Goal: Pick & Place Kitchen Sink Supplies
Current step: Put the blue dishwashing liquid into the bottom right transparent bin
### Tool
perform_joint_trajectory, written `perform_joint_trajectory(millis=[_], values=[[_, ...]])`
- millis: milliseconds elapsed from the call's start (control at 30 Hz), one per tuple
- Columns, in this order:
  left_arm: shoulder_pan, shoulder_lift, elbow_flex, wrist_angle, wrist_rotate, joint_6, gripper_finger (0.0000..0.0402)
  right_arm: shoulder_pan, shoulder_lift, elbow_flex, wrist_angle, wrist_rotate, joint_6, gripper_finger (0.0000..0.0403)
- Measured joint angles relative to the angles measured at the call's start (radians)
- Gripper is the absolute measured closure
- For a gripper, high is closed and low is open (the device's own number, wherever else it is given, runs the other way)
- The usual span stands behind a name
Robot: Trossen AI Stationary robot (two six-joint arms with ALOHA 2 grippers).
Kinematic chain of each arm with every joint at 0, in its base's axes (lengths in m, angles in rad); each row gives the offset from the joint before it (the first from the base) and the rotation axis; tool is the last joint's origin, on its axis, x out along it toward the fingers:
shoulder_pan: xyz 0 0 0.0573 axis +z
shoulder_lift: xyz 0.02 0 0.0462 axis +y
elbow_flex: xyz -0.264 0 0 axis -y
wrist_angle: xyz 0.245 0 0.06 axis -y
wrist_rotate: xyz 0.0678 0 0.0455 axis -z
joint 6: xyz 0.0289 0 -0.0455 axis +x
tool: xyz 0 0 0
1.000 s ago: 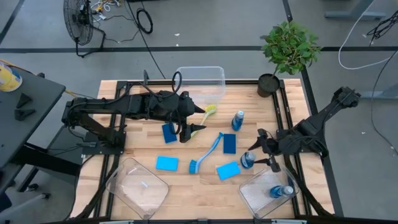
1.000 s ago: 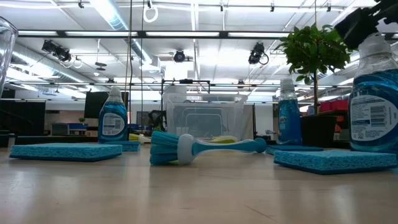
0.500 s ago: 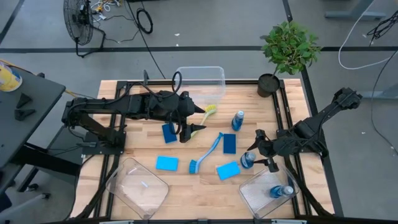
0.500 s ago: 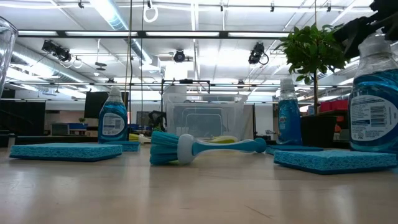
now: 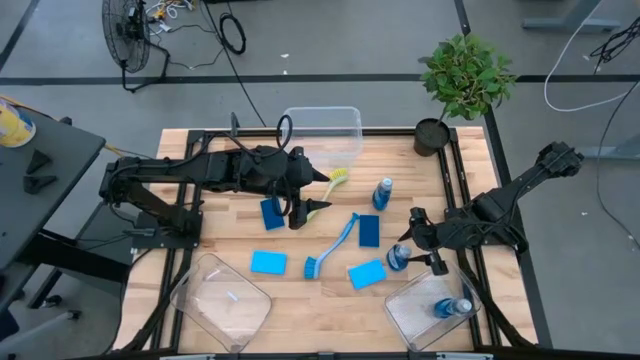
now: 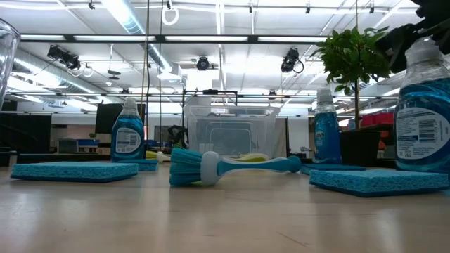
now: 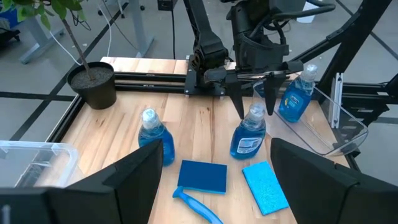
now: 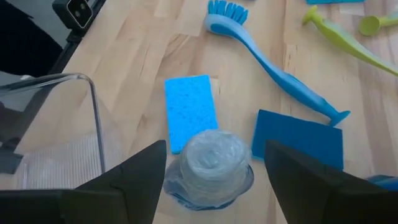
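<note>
Right gripper (image 5: 415, 243) has slid over the bottle (image 5: 398, 258), jaws wide, nothing gripped (grab looks next). Left gripper (image 5: 300, 205) open, idle.

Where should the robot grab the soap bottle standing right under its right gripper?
Probably at the neck below the cap, coming straight down. The bottle stands upright, and the open right gripper already hangs over it with a finger on each side of the cap. The narrow top fits between the fingers better than the wider body.
</note>
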Motion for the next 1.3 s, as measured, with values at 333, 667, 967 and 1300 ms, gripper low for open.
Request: perform_joint_trajectory(millis=[333, 667, 967, 1300], values=[[0.0, 0.0, 0.0, 0.0, 0.0, 0.0, 0.0104, -0.001, -0.001, 0.0, 0.019, -0.052, 0.001, 0.0131], [0.0, 0.0, 0.0, 0.0, 0.0, 0.001, 0.0104, -0.001, -0.001, 0.027, 0.037, -0.078, -0.023, 0.0131], [0.0, 0.0, 0.0, 0.0, 0.0, 0.001, 0.0104, -0.009, -0.002, 0.16, -0.024, -0.143, -0.285, 0.0131], [0.0, 0.0, 0.0, 0.0, 0.0, -0.001, 0.0104, -0.058, -0.002, 0.226, -0.157, -0.209, -0.055, 0.0131]])
